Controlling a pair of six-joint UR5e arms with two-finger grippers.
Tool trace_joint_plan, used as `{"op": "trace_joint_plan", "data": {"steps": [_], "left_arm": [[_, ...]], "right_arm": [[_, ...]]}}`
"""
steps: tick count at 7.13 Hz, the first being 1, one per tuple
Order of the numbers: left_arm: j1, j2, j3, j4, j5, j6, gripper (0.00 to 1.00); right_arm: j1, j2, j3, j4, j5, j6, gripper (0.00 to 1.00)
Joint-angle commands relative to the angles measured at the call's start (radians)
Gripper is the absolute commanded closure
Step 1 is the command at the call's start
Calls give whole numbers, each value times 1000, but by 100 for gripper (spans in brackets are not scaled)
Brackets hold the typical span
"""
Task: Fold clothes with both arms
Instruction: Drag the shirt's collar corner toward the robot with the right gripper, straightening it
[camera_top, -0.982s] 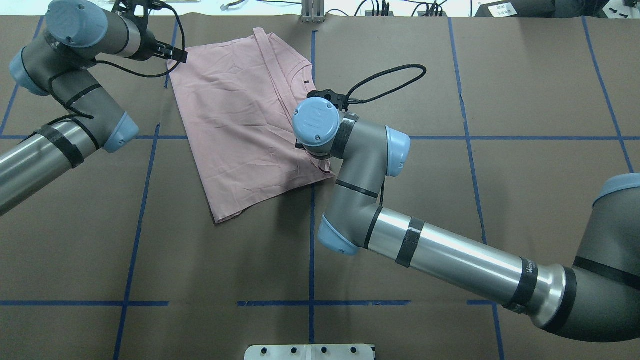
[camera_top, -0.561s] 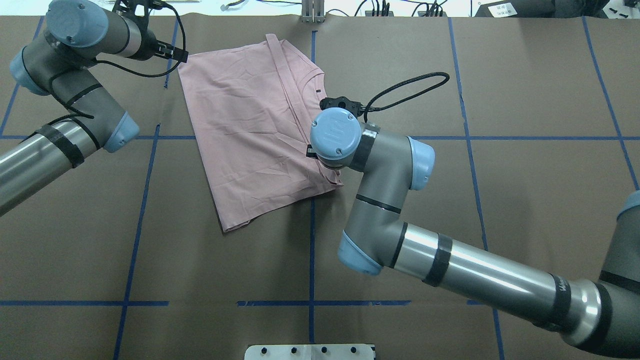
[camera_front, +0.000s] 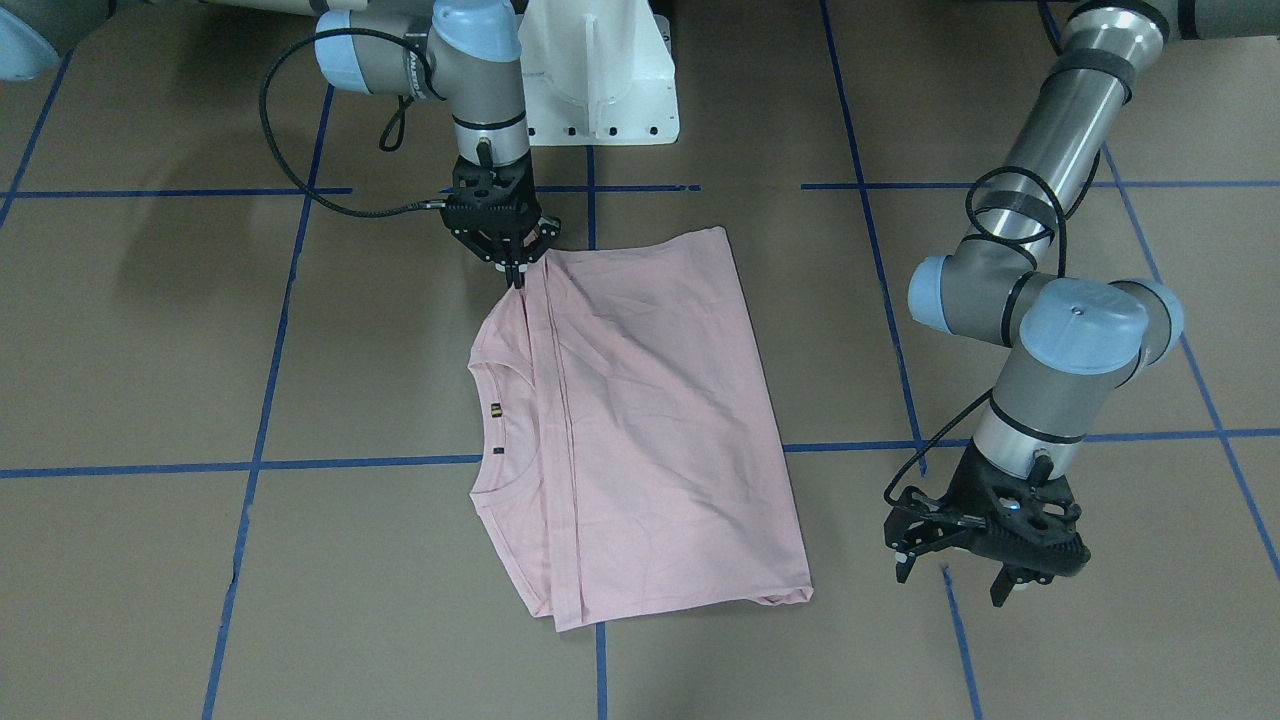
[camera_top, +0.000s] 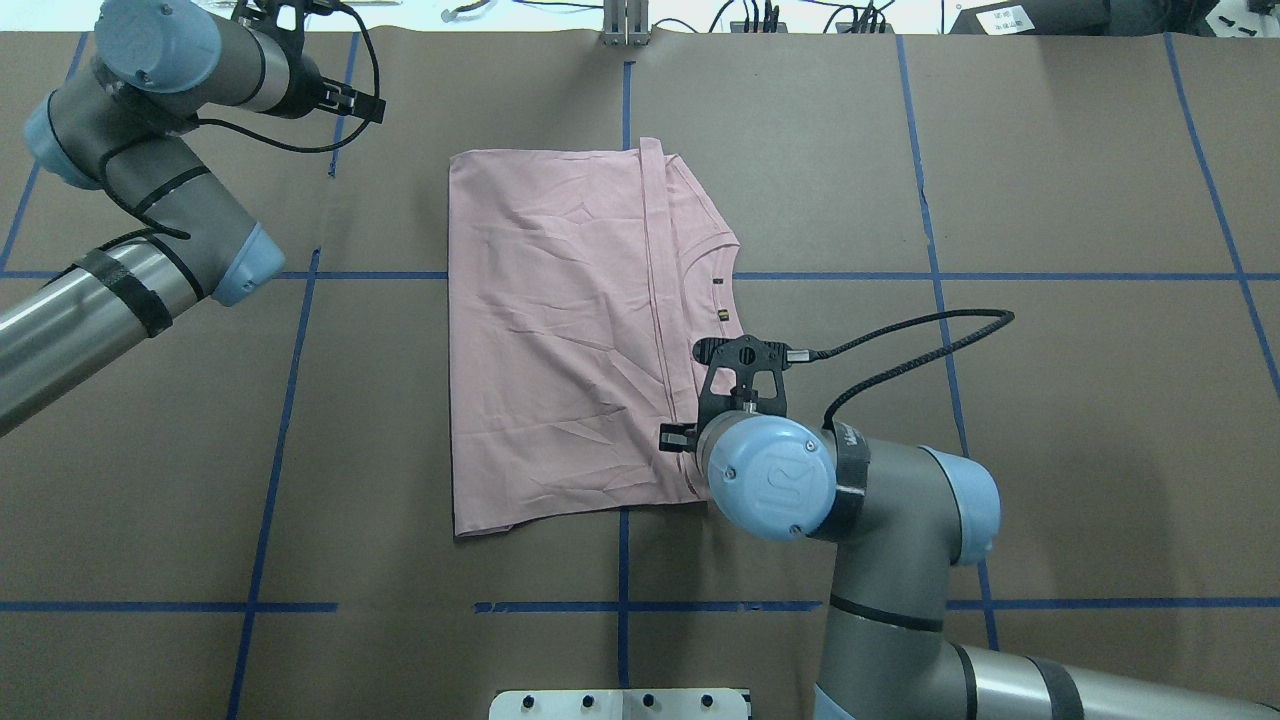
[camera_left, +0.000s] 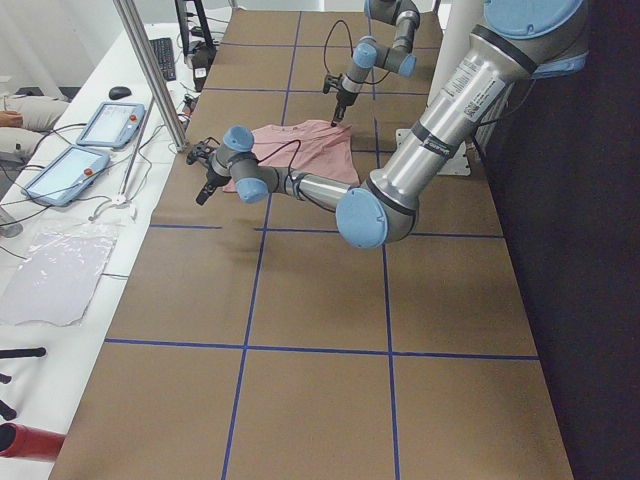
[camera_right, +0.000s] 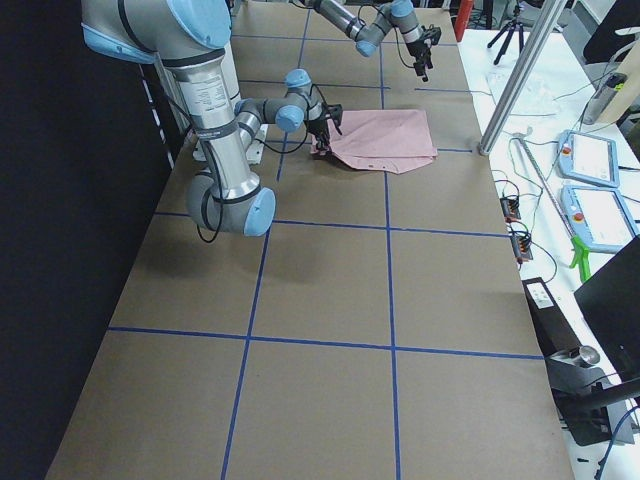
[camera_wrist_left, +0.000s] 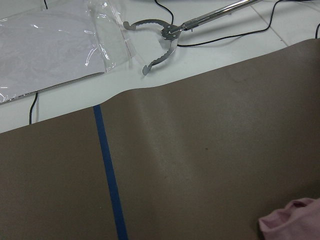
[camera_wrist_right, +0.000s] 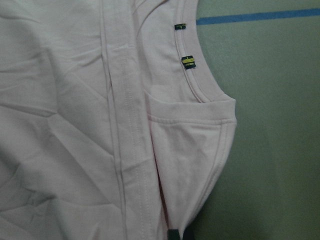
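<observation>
Pink shirt (camera_right: 385, 138) lying on the brown table (camera_right: 320, 295), right gripper (camera_right: 322, 146) at its corner, left gripper (camera_right: 428, 62) well apart.

The T-shirt (camera_top: 550, 330) is soft, matt knit cloth, lightly creased, with a ribbed collar (camera_wrist_right: 200, 85) and stitched hems. The table (camera_top: 1080, 420) has a matt brown paper-like cover marked with blue tape (camera_top: 289, 400). The left arm (camera_front: 1062, 110) is shiny smooth metal tube with smooth pale-blue plastic caps (camera_front: 1085, 325). The bag (camera_wrist_left: 50, 45) is clear glossy film.
</observation>
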Motion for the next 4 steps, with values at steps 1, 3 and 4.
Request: {"op": "trace_joint_plan", "data": {"steps": [1,3,4], "left_arm": [[25,1,-50,11,-5,-38,0],[70,2,-125,92,-34,-127,0],[81,2,-138,97,-34,-136,0]], "right_arm": [[-44,-42,34,-1,-46,20,100],[-45,-59,36,-1,-56,20,1],[-45,-57,54,-3,-64,18,0]]}}
